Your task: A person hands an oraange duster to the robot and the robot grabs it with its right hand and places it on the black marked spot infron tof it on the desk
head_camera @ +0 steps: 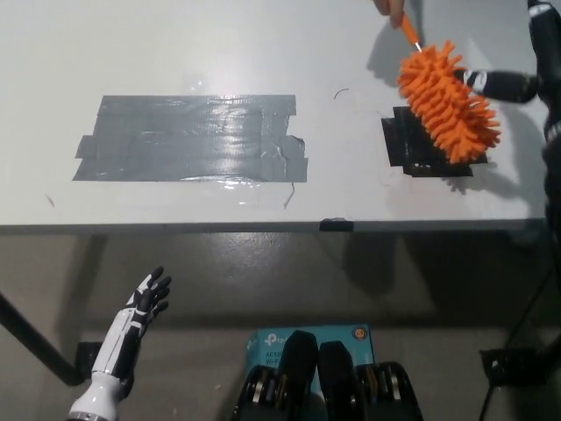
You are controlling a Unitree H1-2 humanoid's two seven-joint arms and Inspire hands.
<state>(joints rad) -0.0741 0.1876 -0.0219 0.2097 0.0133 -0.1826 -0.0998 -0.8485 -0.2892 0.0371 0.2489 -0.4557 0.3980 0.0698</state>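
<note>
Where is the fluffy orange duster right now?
In the head view, the orange duster is at upper right, over the black marked spot, beside the right hand.
</note>
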